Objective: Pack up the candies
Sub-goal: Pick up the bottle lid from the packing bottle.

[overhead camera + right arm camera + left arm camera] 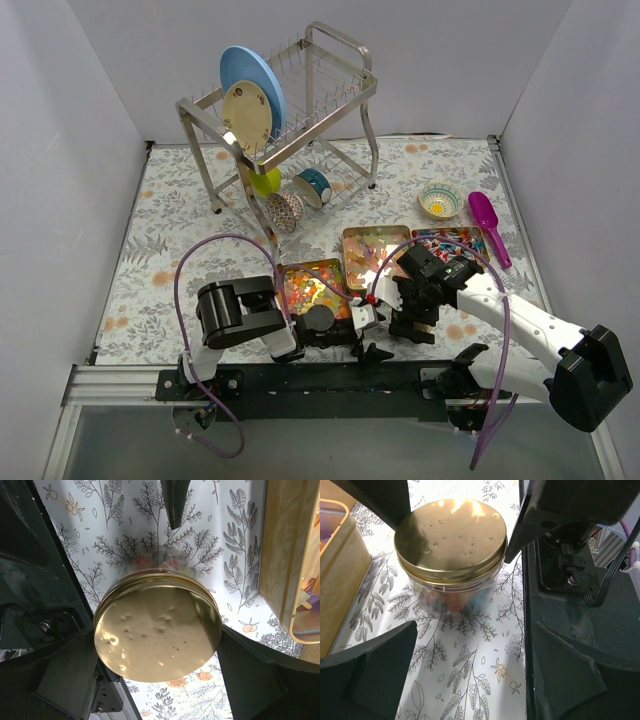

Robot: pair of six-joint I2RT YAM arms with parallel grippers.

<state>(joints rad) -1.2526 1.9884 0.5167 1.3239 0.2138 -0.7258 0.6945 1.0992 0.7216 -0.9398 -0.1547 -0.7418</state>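
Note:
A clear jar (450,596) with a round gold lid (451,532) stands on the floral cloth, with red and blue candies showing through its wall. My right gripper (159,635) is open, its fingers (250,675) either side of the lid (157,630) and close to its rim. My left gripper (470,645) is open just short of the jar, only cloth between its fingers. From above, both grippers (350,322) (400,300) meet and hide the jar. Behind them, three gold tins hold candies: tiny orange-yellow bits (312,285), yellow gummies (368,250), wrapped pieces (450,240).
A metal dish rack (290,110) with plates stands at the back, cups below it. A small bowl (438,200) and a purple scoop (488,225) lie at the right. One tin's wall sits close beside the jar (335,580) (280,555). A black rail (320,382) runs along the near edge.

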